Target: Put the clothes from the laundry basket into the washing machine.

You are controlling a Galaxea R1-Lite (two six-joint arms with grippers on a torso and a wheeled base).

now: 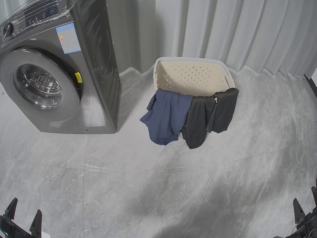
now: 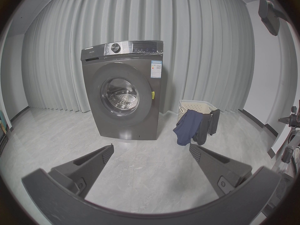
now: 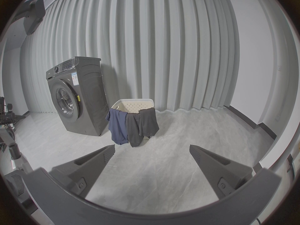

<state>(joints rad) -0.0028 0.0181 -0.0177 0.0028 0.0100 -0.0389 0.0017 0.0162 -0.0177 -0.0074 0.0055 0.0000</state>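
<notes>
Grey marbled tile floor (image 1: 148,189), seam lines visible. Pale pleated curtain (image 1: 231,23) spans the back from 10 to 2 o'clock, its hem touching the floor. Plain white wall (image 3: 259,63) at 3 o'clock, with a dark skirting board (image 3: 250,121) along its foot.

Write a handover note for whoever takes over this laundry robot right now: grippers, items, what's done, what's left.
Left gripper: open, empty, held low, well short of the basket.
Right gripper: the same.
Laundry basket stands on the floor to the right of the washing machine. A blue garment and a dark garment hang over its front rim.
Washer door is shut.
Done: nothing yet.
Left: open the door, load the clothes.
</notes>
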